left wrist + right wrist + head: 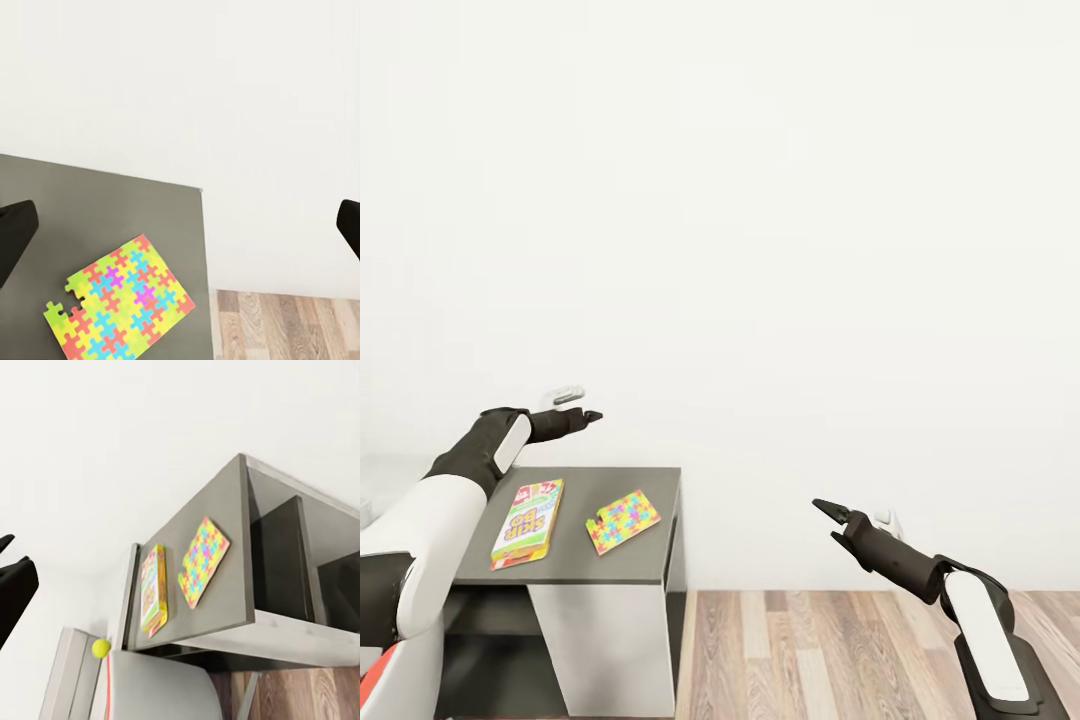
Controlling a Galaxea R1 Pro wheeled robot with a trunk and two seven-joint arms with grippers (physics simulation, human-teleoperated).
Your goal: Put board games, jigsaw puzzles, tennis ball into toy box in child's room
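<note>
Both my grippers hang free, left (592,414) spread wide above a jigsaw puzzle (623,521) (board game (528,522) beside it); right (824,508) open over the floor.

We see the grey tabletop (635,565) cut at its left end by our own left arm (420,530). In the left wrist view the puzzle (116,304) runs off the frame at 6 o'clock, and each dark finger (15,236) is clipped by the side edges. The game box (528,521) title reads SKIP BO, upside down in the head view.
</note>
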